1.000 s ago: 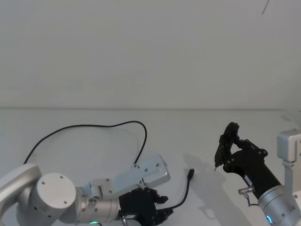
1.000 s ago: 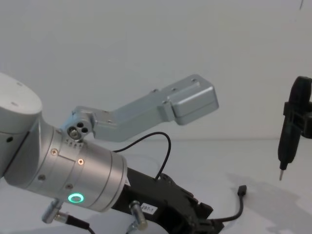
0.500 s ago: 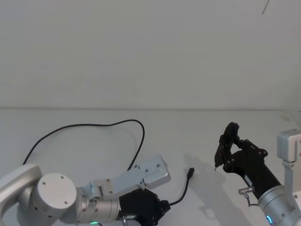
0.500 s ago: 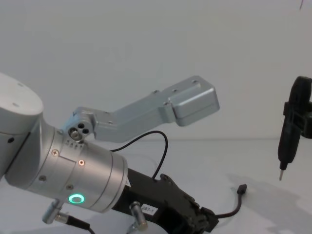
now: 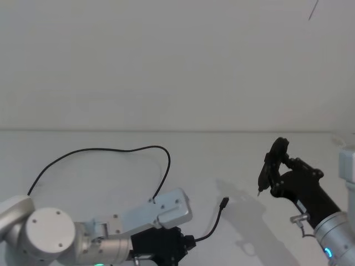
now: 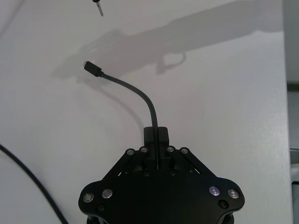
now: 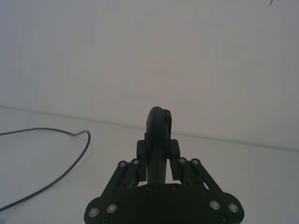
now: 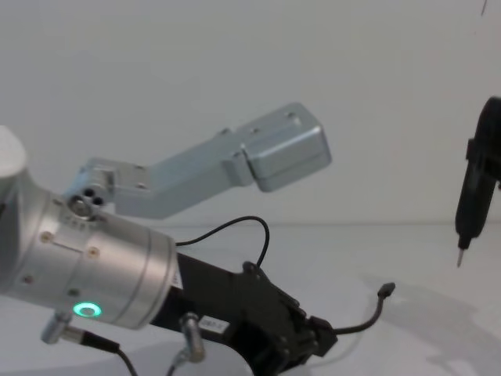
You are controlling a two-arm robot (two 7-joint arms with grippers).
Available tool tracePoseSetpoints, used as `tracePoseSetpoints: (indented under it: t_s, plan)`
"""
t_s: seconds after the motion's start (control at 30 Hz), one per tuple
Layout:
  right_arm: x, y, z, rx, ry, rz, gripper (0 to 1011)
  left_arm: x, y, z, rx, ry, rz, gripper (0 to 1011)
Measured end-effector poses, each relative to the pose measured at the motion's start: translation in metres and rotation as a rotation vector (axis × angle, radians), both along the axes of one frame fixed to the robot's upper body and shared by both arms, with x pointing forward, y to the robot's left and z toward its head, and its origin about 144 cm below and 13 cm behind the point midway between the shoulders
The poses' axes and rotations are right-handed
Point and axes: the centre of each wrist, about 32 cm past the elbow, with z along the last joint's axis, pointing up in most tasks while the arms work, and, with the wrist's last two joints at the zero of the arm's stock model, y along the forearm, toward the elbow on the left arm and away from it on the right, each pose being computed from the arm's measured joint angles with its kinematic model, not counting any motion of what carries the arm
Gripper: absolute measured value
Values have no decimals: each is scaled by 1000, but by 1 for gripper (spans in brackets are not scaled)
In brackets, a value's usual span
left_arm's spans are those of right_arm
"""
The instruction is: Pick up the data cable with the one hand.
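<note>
The left claw [image 6: 156, 134] is pinching shut on the data cable [image 6: 136, 92] a little behind its free end, and the pads are hiding the gripped stretch. Behind the grip, the cord is passing out of sight under the left arm, so where it ends is unclear. The thin black cord is arching forward over the desk [image 5: 233, 149]. Its small rectangular plug [image 6: 92, 69] is pointing away toward the right claw [image 7: 158, 151], which is clamping a pen-like tool [image 7: 159, 121].
</note>
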Motion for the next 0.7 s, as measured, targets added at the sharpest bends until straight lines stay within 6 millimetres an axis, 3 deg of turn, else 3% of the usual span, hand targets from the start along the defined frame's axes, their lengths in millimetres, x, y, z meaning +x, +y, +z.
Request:
tracePoseSetpoints:
  t_s: [0.3,0.7]
  plan:
    - [-1,-11,29,30,-8,25,279,-8,20,10,-2,-81,-30,44]
    - [-3,-17,50,85,13,62,279,-13,31,19,9,-152,-93,44]
